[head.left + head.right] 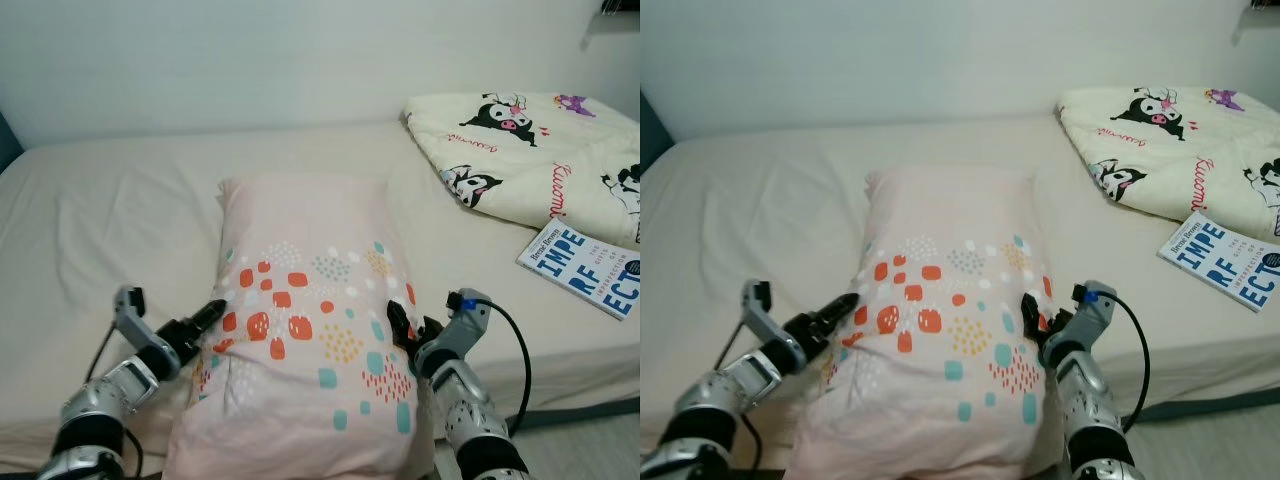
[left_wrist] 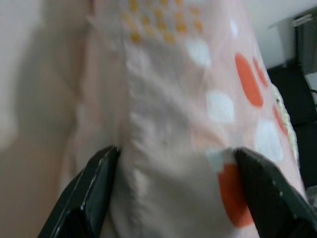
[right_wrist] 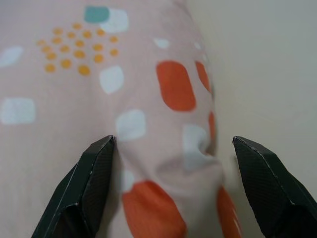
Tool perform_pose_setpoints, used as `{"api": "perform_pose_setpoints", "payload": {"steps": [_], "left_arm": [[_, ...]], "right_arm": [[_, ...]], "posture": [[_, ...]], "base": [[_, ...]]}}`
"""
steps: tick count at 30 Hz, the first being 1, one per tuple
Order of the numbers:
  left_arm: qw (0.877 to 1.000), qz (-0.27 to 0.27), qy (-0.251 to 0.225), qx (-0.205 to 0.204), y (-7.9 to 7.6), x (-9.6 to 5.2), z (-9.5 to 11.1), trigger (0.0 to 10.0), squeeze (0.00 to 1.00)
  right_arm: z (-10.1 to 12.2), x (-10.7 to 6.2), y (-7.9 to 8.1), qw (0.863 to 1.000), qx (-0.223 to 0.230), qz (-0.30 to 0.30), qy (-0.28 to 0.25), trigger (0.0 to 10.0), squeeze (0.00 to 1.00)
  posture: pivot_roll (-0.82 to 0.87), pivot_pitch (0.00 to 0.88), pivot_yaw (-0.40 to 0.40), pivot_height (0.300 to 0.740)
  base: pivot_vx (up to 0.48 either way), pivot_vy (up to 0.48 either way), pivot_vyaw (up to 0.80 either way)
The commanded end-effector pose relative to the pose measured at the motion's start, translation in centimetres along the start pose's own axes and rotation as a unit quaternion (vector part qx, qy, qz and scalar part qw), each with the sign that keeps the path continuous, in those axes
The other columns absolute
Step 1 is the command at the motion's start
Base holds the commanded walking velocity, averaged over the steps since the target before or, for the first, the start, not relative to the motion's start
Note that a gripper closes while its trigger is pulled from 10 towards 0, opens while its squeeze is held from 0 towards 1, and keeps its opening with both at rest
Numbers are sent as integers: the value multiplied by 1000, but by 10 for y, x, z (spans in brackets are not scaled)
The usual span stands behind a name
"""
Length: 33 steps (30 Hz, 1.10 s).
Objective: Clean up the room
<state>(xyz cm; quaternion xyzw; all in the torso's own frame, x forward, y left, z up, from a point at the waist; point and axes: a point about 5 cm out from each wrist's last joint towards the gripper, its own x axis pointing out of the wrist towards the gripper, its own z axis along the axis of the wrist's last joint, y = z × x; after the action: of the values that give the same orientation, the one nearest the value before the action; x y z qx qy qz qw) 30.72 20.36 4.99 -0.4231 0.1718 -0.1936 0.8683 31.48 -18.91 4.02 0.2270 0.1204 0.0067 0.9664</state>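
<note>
The pillow (image 1: 310, 330) sits between the left gripper (image 1: 212, 312) and right gripper (image 1: 400, 325), both spread around its edges, with a book (image 1: 588, 268) and folded blanket (image 1: 530, 150) beyond the right one.

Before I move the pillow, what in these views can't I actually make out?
- Near end of the pillow: cut off by the bottom edge of the head views.
- Bed under the pillow: hidden by it.
- Book cover: right part cut off by the head view's edge.
- Left gripper view: blurred; fabric folds are hard to read.
- Right gripper: the pillow's underside is hidden, so how firmly the fingers bite is unclear.
</note>
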Motion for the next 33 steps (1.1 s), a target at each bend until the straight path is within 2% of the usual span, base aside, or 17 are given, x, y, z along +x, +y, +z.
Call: {"api": "perform_pose_setpoints", "payload": {"steps": [1, 5, 7, 12, 14, 20, 23, 30, 33], "left_arm": [[1000, -4, 22, -7, 2, -2, -12, 10000, 1000], [999, -21, 49, -10, 1, -1, -24, 10000, 1000], [997, -30, 76, -1, 1, -1, -36, 10000, 1000], [997, -41, 66, -30, -2, 2, -41, 10000, 1000], [994, -66, 55, -62, -10, 8, -44, 10000, 1000], [990, -99, 62, -76, -21, 14, -50, 10000, 1000], [981, -142, 72, -111, -36, 20, -57, 10000, 1000], [974, -162, 66, -142, -44, 25, -58, 10000, 1000], [973, -174, 66, -137, -50, 27, -55, 10000, 1000]], "right_arm": [[-10, -3, -3, 1000, -4, 0, 20, 10000, 1000], [-12, -4, -5, 1000, -3, 2, 21, 10000, 1000], [-12, -5, -7, 1000, -1, 6, 17, 10000, 1000], [-11, -5, -6, 1000, 1, 12, 14, 10000, 1000], [-12, -4, -7, 1000, -4, 13, 20, 10000, 1000], [-13, -3, -7, 1000, -10, 10, 25, 10000, 1000], [-14, -1, -5, 999, -12, 9, 28, 10000, 1000], [-15, 0, -2, 999, -12, 12, 29, 10000, 1000], [-15, 1, 0, 999, -11, 14, 30, 10000, 1000]], "posture": [[19, 94, -39, 583], [15, 93, -37, 583], [10, 92, -33, 583], [10, 92, -33, 583], [5, 95, -30, 583], [5, 97, -30, 583], [3, 108, -27, 583], [2, 111, -26, 583], [3, 112, -25, 583]], "base": [[0, 0, 0], [0, 0, 0], [0, 0, 0], [0, 0, 0], [0, 0, 0], [0, 0, 0], [0, 0, 0], [0, 0, 0], [0, 0, 0]]}}
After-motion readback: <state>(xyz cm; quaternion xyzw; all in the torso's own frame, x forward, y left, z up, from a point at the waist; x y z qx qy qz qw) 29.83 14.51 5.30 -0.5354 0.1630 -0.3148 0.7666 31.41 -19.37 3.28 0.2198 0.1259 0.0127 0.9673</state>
